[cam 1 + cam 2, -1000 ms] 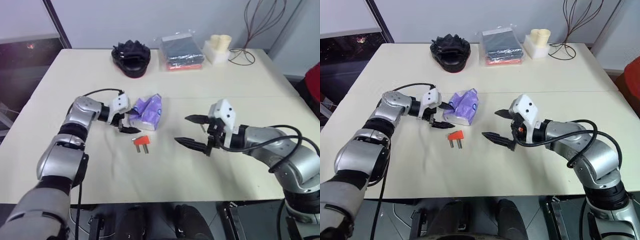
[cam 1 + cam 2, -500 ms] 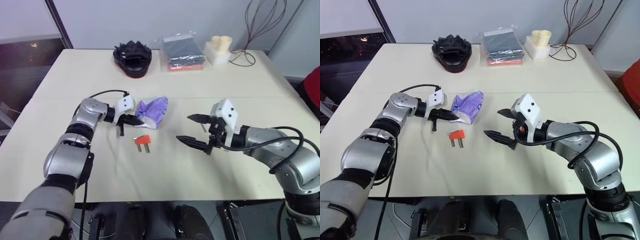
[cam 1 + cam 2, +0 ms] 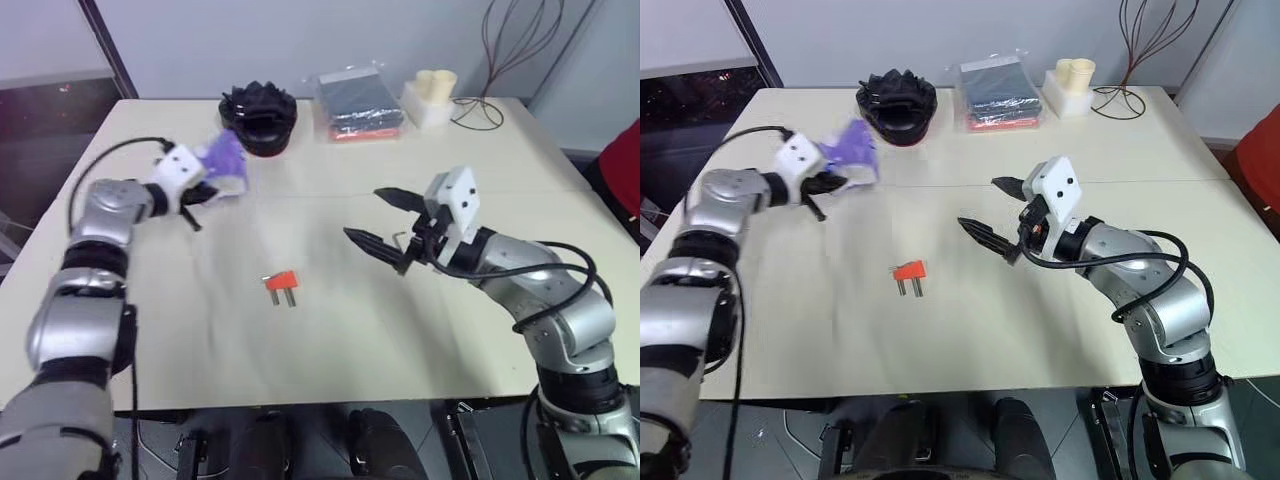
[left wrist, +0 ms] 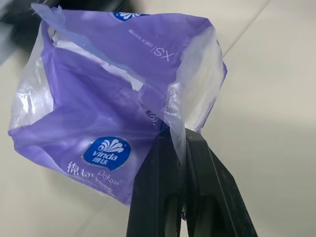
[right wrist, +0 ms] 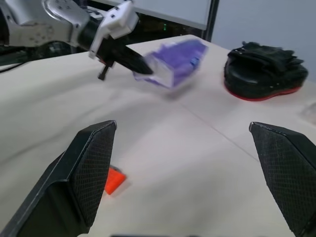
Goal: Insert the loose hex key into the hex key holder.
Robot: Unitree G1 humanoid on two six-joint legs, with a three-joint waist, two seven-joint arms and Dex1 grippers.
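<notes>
The hex key holder point(image 3: 282, 283), an orange-red block with two short metal keys sticking out, lies flat near the middle of the table point(image 3: 330, 340), also in the right wrist view point(image 5: 114, 180). The loose hex key shows on the table by my right gripper's fingers. My left gripper point(image 3: 213, 192) is shut on the plastic edge of a purple-and-white packet point(image 3: 225, 155) and holds it above the table at the far left. The wrist view shows the film pinched between the fingertips point(image 4: 175, 133). My right gripper point(image 3: 363, 213) hangs open and empty to the right of the holder, pointing left.
A black padded object point(image 3: 260, 115), a bagged stack of dark items point(image 3: 358, 100) and cream cups on a white block point(image 3: 432, 95) line the table's far edge. A thin wire frame point(image 3: 500, 60) stands at the far right corner.
My left gripper has shut on the packet, lifted it off the table and swung it left and back. The right gripper has risen a little. The holder has stayed put.
</notes>
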